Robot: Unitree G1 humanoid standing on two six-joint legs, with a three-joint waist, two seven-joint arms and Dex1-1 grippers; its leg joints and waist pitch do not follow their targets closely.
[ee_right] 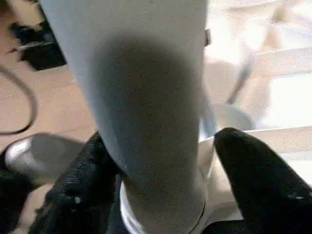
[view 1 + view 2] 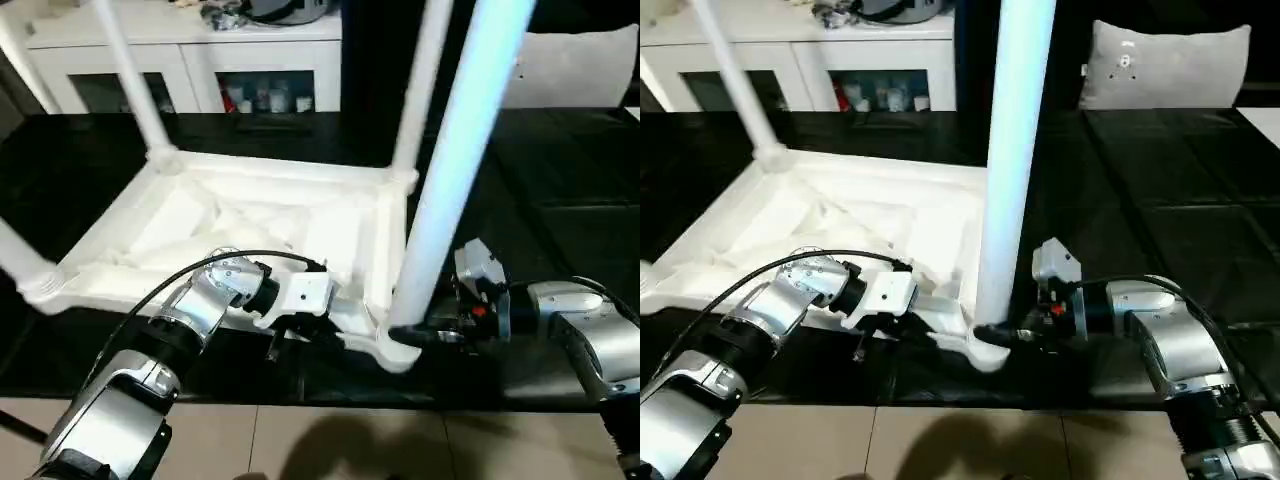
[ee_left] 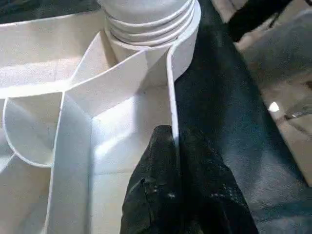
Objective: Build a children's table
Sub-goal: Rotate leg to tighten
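The children's table lies upside down on the black surface, its ribbed white top facing up. Legs stand in its corner sockets: back left, back right, front left. The front right leg rises from the near corner socket. My left gripper is shut on the thin front rim wall close to that corner. My right gripper stands open around the base of the front right leg. One finger touches the leg; the other finger stands slightly off it.
A white cabinet with glass doors stands behind the black surface. A grey cushion lies at the back right. The black surface ends just in front of the table's near rim, with tan floor below.
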